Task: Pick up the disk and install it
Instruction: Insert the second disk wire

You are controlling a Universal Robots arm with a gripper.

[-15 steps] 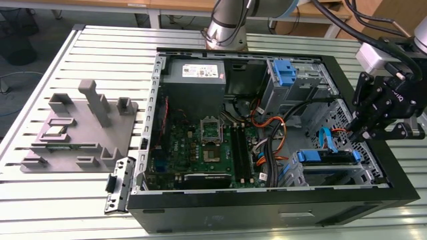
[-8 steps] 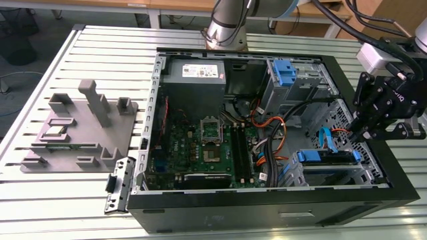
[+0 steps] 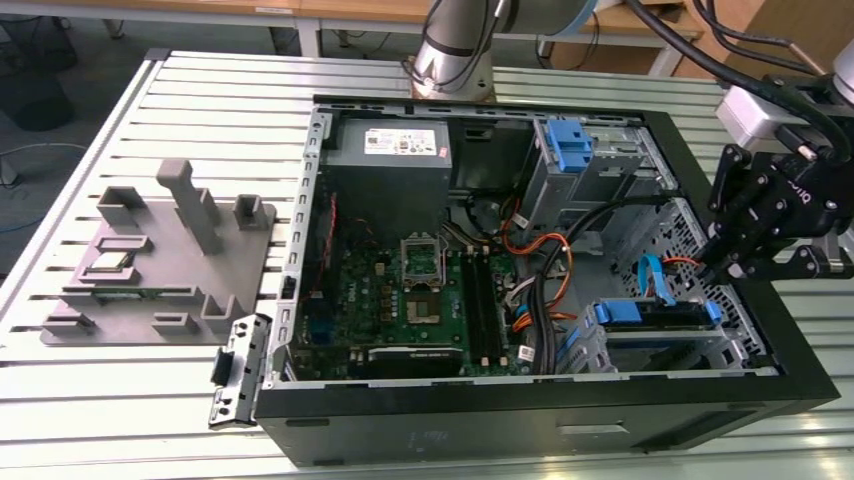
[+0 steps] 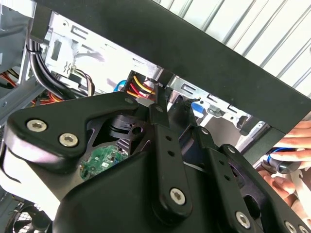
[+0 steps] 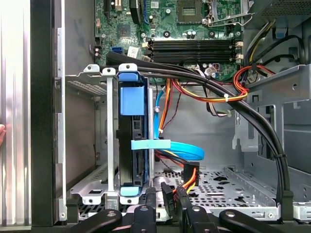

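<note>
Slatted aluminium bench carries an open desktop computer case, side panel off. Near, at the lower right of the exterior view, the disk already sits in the drive cage, blue rails showing; in the first wrist view it stands seated in the bay with cables just beside it. Judgement: installation looks essentially done; whether it is fully latched cannot be told. Tool hangs over the case's right edge, just above the cage, holding nothing; jaws part open. Farther back: power supply.
</note>
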